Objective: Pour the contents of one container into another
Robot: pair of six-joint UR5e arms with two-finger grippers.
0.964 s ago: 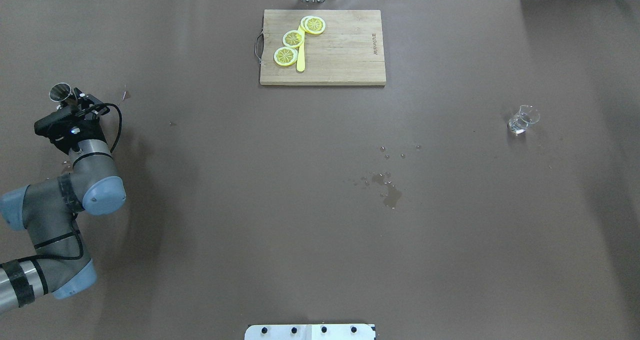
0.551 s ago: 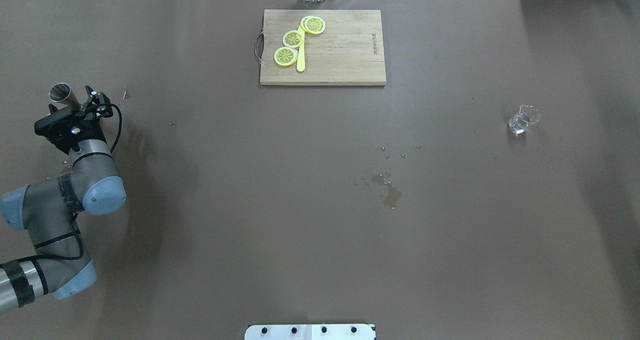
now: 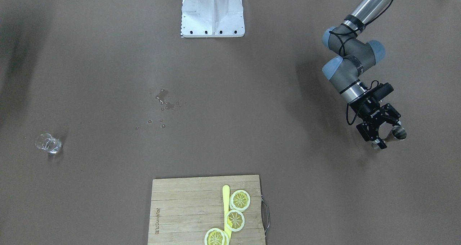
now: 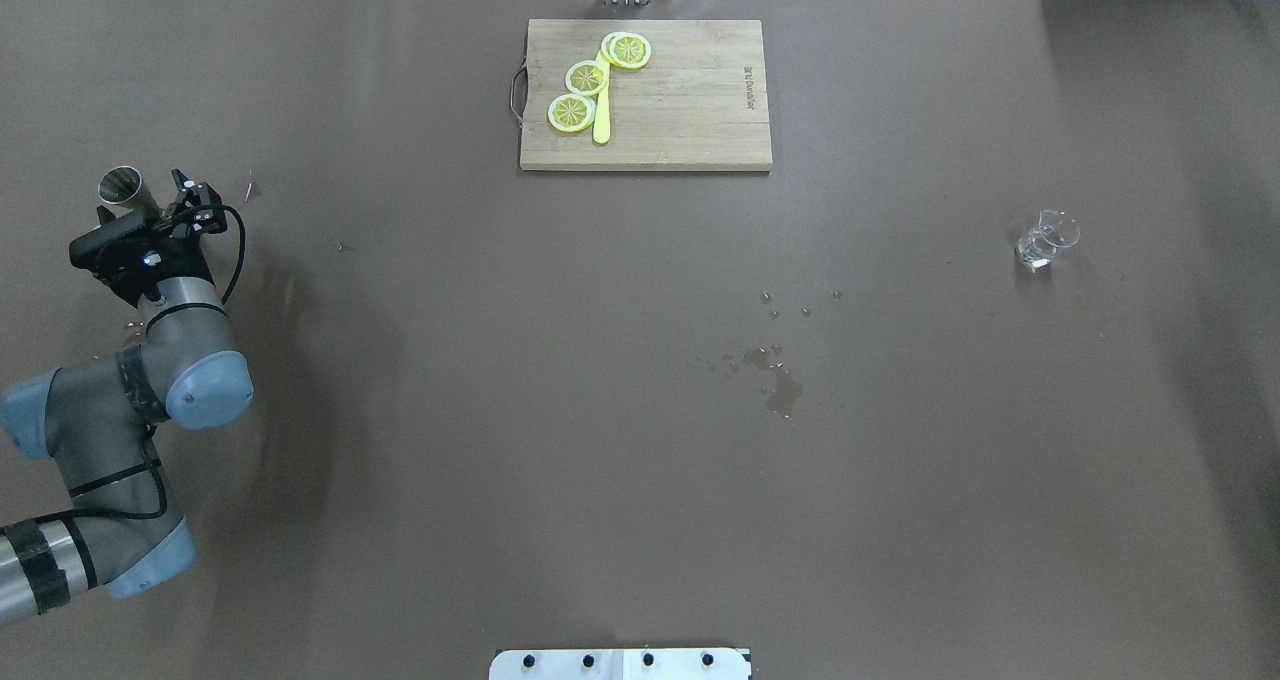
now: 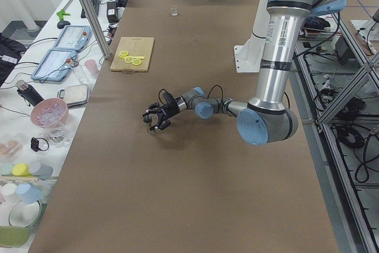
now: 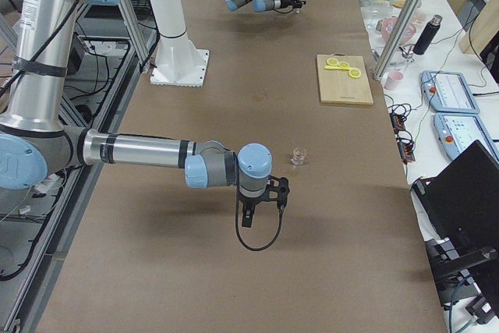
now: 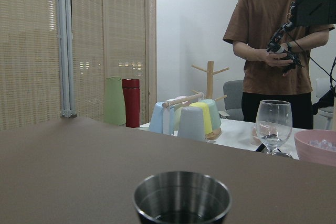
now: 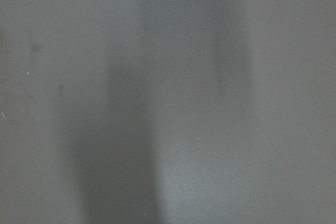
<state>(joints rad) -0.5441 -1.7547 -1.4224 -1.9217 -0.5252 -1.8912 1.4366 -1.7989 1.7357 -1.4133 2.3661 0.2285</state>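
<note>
A small steel cup stands upright on the brown table at the far left. My left gripper is low at the cup with its jaws spread, open and not gripping it. In the left wrist view the cup sits bottom centre, right in front of the camera. The front view shows the cup beside the open left gripper. A small clear glass stands alone at the far right. My right gripper shows in the exterior right view, near the glass; I cannot tell its state.
A wooden cutting board with lemon slices and a yellow knife lies at the back centre. Drops and a small wet patch mark the middle of the table. A person and racked cups show beyond the table's left end.
My left gripper's jaws have spread apart, letting go of the steel cup. The cup stays standing in the same spot.
</note>
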